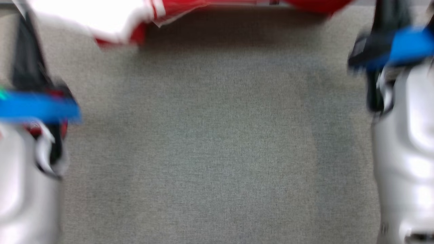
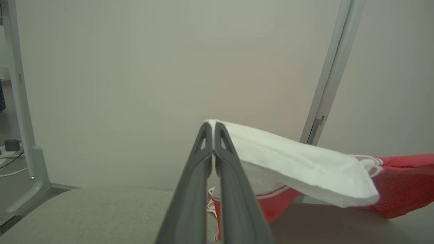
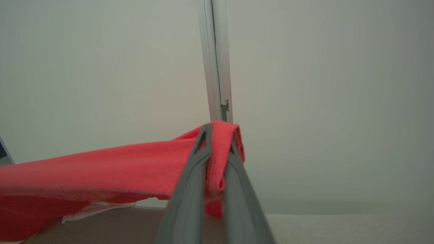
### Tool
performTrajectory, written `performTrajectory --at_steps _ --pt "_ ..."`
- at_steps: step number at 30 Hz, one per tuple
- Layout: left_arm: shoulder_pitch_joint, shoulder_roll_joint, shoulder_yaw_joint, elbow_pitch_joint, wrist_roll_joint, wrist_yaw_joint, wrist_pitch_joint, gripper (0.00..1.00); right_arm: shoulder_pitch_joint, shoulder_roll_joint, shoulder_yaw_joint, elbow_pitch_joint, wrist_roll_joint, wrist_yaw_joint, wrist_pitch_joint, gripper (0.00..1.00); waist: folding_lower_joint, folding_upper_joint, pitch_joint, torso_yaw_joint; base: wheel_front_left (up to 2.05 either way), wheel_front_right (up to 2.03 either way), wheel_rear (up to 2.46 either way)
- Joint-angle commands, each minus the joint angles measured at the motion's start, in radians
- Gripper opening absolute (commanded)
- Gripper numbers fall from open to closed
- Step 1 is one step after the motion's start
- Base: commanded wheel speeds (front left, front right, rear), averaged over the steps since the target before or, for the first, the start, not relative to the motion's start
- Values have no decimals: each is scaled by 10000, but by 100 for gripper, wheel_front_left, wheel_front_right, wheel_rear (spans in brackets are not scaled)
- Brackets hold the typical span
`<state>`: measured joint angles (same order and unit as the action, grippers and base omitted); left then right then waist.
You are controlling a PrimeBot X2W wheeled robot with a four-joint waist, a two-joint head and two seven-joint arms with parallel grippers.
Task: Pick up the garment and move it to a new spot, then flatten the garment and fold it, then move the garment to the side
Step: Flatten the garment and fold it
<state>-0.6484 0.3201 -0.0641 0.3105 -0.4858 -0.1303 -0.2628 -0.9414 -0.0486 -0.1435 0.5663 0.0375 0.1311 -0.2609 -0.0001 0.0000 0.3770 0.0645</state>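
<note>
Above the far edge of the grey table [image 1: 217,152]: the garment [image 1: 112,20], red with a white section and white striping, hangs stretched between both grippers.

- Left gripper [image 2: 213,127]: jaws pressed together, pinching the white hem at the tips. White cloth drapes away from it over the table, and a red fold drops toward the table top. Cannot tell whether the fold touches the table.
- Right gripper [image 3: 218,130]: jaws pinching a bunched roll of red fabric, which is looped over the tips.
- Head view is motion-blurred.
- Pale forearms with blue bands sit at the table's left and right sides.
- Behind the table: a plain pale partition with an upright post [image 3: 217,67].
</note>
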Motion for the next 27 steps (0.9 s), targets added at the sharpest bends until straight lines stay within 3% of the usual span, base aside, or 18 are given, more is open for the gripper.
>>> performTrajectory --at_steps 1,12,27 --pt "971 -304 27 218 -111 2 -27 0 1032 -38 -41 -7 296 -4 -49 0 1 0 -278 -57 0 0 0" --pt "5152 -1550 -276 1145 4 4 -35 0 6289 -93 82 766 1553 -4 -55 0 1 0 -2286 124 0 0 0" --pt "8373 -2070 -561 1045 1252 3 -36 0 9368 -422 795 865 3016 -4 -55 0 1 0 -4141 206 0 0 0"
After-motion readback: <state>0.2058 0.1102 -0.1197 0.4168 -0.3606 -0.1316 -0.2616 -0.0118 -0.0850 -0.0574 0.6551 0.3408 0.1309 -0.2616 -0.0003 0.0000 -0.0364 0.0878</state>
